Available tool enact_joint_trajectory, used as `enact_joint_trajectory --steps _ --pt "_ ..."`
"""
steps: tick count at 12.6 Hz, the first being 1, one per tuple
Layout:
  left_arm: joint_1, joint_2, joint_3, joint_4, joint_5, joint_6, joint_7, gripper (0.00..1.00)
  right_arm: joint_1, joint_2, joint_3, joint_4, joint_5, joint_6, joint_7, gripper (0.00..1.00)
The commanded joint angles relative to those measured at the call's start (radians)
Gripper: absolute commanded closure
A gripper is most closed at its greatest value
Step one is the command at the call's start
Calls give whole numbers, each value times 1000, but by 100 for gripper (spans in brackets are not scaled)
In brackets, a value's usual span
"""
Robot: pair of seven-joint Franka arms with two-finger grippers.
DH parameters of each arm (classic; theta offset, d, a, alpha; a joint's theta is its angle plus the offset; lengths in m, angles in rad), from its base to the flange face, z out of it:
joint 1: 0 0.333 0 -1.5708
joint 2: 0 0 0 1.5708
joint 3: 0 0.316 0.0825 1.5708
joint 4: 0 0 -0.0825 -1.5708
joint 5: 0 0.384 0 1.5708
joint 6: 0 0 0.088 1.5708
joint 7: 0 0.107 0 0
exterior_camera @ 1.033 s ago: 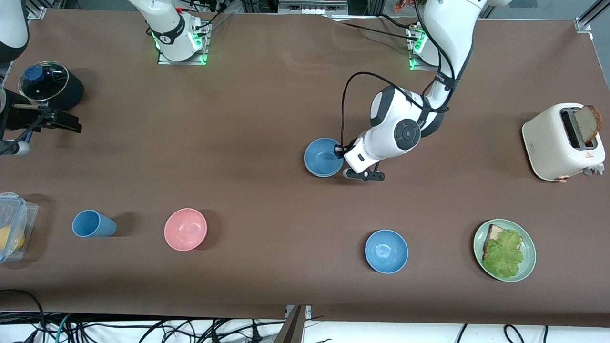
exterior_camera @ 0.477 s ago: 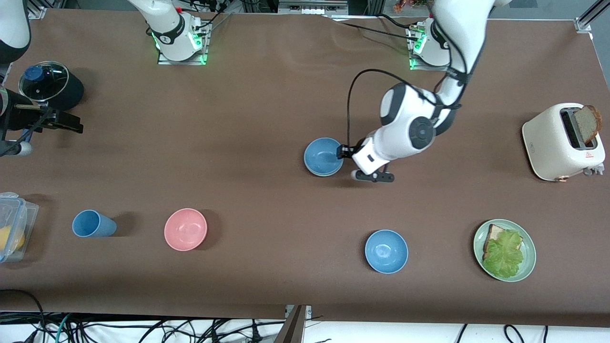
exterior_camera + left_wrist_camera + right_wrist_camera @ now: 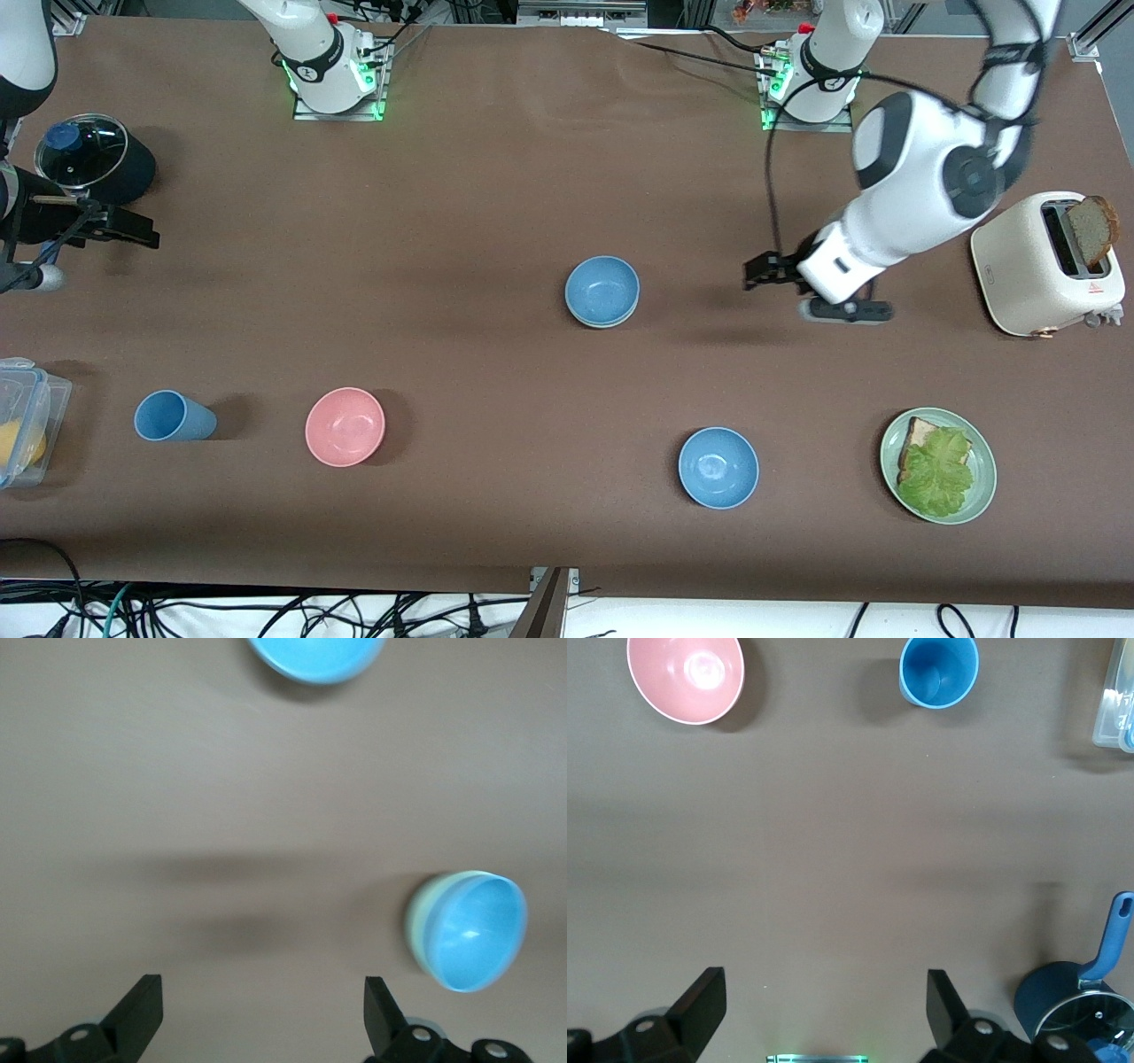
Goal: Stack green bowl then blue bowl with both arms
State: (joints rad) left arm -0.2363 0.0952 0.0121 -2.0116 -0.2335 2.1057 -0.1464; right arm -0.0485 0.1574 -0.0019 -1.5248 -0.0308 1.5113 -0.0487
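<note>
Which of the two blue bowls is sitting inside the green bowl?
The blue bowl mid-table, farther from the front camera; a pale green rim shows under it. The other blue bowl sits alone.

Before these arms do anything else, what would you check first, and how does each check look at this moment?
1. Blue bowl nested in the green bowl: ok, a pale green rim shows under it.
2. Left gripper empty and open, above bare table: ok.
3. Right gripper open and empty: ok; that arm waits near the pot.
4. Stack sitting level: cannot tell.
5. Second blue bowl standing apart, nearer the camera: ok.
</note>
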Motion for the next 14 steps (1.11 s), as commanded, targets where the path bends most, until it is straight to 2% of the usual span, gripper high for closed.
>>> enact_joint_trajectory --steps 1,2,4,9,14 --pt "38 -100 -9 -67 51 -10 10 0 2 -13 -1 -6 17 1 41 0" --pt "43 -121 0 -58 100 -54 10 0 2 -13 -1 -6 17 1 46 0" --pt "52 -185 -3 -13 273 -181 -1 0 2 -12 -1 -6 17 4 43 0" --pt "54 -201 -1 221 341 -537 -172 0 1 -4 -3 -3 14 7 27 0" --pt "57 -195 20 251 326 -541 -189 0 -1 -2 -3 3 15 7 26 0"
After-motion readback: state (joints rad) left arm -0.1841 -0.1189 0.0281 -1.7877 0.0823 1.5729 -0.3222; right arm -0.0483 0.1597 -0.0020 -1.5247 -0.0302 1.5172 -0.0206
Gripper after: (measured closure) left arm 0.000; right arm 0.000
